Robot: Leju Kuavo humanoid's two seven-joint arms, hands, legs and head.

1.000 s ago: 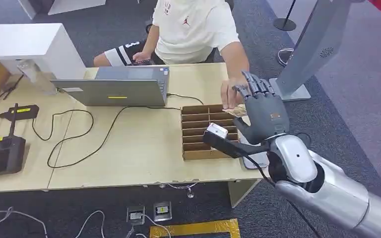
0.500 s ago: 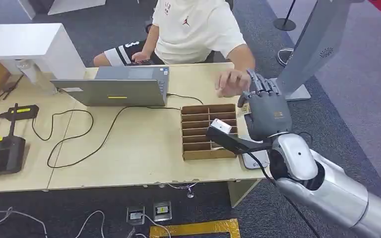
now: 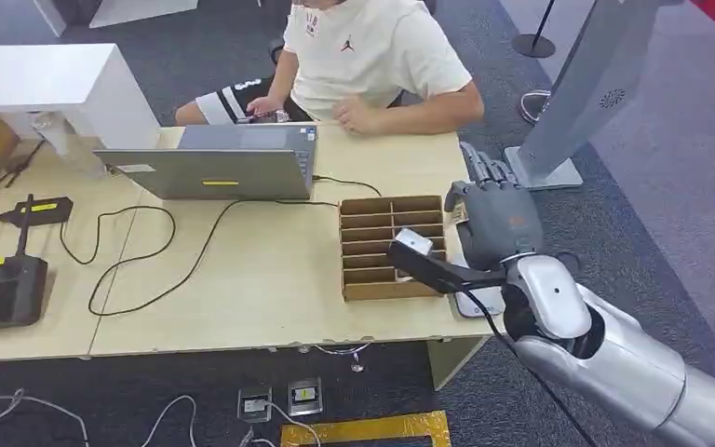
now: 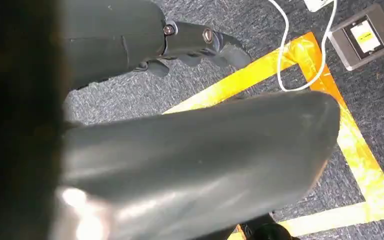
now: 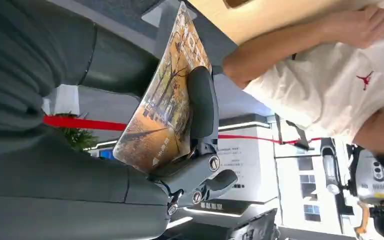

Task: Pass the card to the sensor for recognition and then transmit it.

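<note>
card (image 5: 166, 107): thin, with an orange and brown tree picture and white letters on it
state: held in the right hand (image 5: 105, 150), a dark finger lying across its front
place: up in the air, past the table edge

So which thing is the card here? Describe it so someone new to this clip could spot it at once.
Start at the wooden table and go to the brown divided box near its right end. Just past it the right hand is raised, holding the card. It is thin, with an autumn-coloured picture, unlike the plain cardboard beside it.
</note>
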